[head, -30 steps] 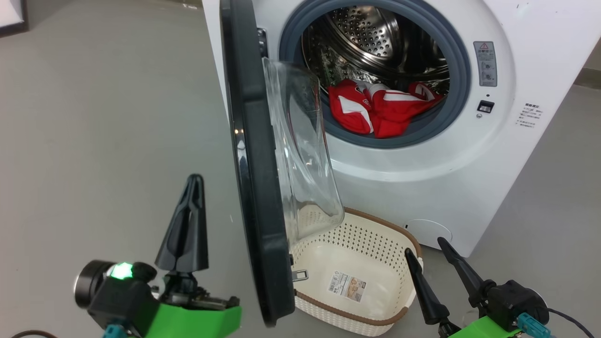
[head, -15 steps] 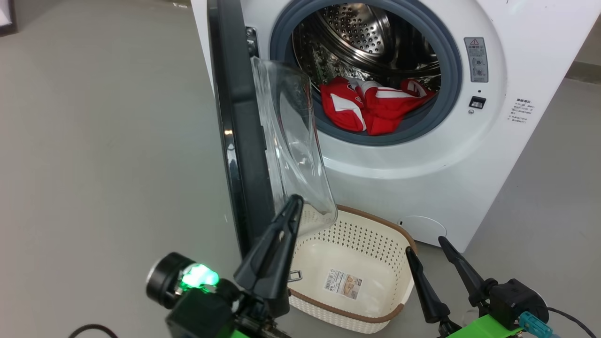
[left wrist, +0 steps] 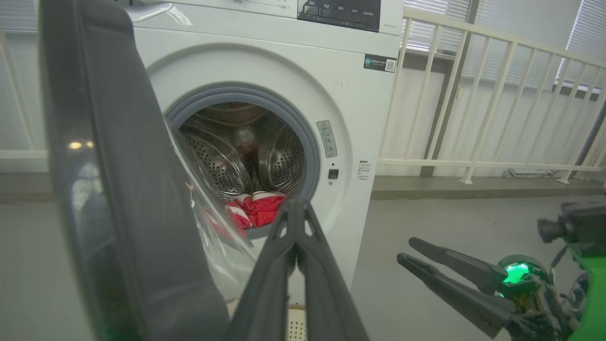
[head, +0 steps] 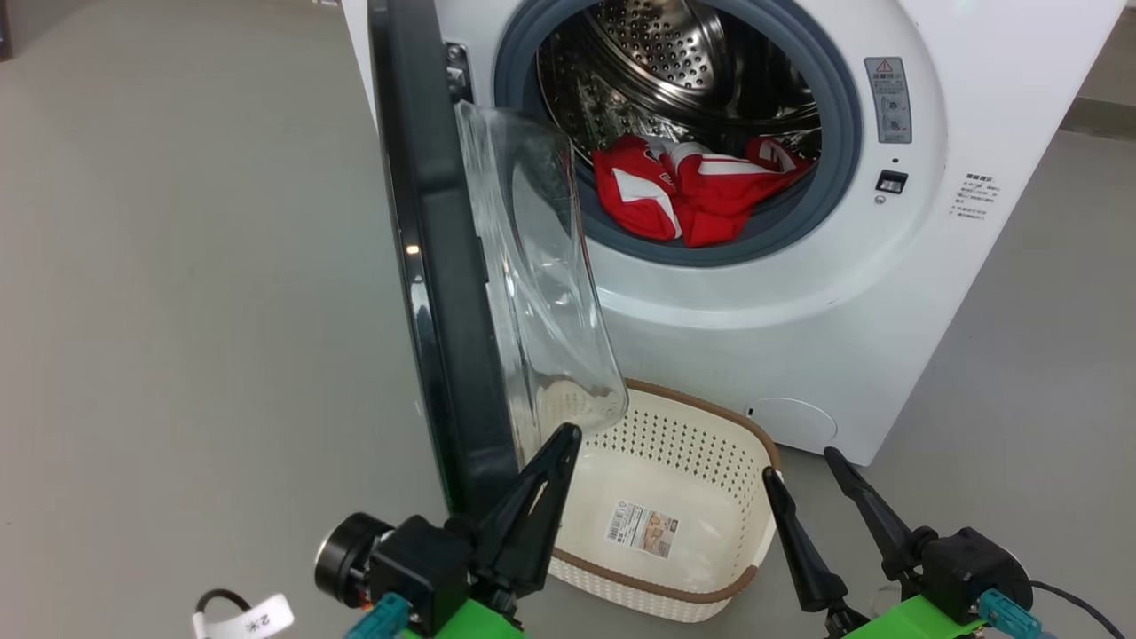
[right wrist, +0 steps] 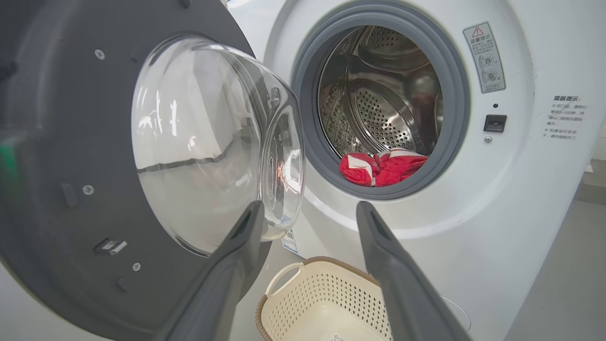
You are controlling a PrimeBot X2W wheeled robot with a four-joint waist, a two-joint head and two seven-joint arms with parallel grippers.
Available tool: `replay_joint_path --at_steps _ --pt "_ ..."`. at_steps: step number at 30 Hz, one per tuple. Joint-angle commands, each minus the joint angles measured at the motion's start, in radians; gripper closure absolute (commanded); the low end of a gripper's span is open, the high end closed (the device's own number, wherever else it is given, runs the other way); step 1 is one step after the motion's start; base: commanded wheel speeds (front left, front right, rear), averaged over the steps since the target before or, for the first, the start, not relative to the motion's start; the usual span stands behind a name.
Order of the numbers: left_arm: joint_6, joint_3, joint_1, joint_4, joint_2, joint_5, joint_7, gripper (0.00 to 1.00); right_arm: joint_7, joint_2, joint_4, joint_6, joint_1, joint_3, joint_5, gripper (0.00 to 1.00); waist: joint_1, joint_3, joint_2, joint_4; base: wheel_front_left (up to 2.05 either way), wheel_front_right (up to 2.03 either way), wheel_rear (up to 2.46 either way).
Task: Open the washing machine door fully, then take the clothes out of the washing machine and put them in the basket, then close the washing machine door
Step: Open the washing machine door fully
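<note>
The washing machine point(head: 799, 293) is white, and its door point(head: 435, 266) stands open, edge-on to me, with the glass bowl facing the drum. The clothes point(head: 692, 191), red with white panels, lie at the drum's front lip. The basket point(head: 683, 444) sits on the floor under the opening. My left gripper point(head: 566, 437) is shut with nothing in it. Its tip is by the door's lower inner edge, under the glass. I cannot tell if it touches. My right gripper point(head: 800, 468) is open by the basket's right rim. The right wrist view shows door point(right wrist: 71, 142), clothes point(right wrist: 383, 166) and basket point(right wrist: 322, 289).
Bare grey floor point(head: 177, 266) spreads to the left of the door. In the left wrist view a white railing point(left wrist: 473, 94) runs behind and right of the machine. A tagged cable point(head: 244, 617) lies by my left arm.
My left gripper has swung right, from the door's outer side round to its lower inner edge. The head camera has shifted a little. The right gripper has stayed put.
</note>
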Motion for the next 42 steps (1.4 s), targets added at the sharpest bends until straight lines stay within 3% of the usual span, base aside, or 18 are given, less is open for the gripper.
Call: replay_joint_path --at_steps 1,14,42 --pt "0.002 0.040 -0.022 -0.004 0.003 -0.005 0.000 1.00 -0.009 -0.001 -0.023 0.006 -0.044 0.022 -0.002 0.00 0.0000 0.001 -0.0001 -0.001 0.00 0.00 0.00" --pt "0.052 0.079 -0.030 0.081 0.028 0.000 0.024 1.00 -0.009 -0.001 -0.024 0.006 -0.041 0.021 -0.005 0.00 0.0000 0.005 -0.0001 0.003 0.00 0.00 0.00" --pt "0.136 0.157 0.049 0.055 0.108 -0.025 0.087 1.00 -0.009 -0.001 -0.023 0.006 -0.022 0.028 0.008 0.00 0.0000 -0.008 -0.0001 0.081 0.00 0.00 0.00"
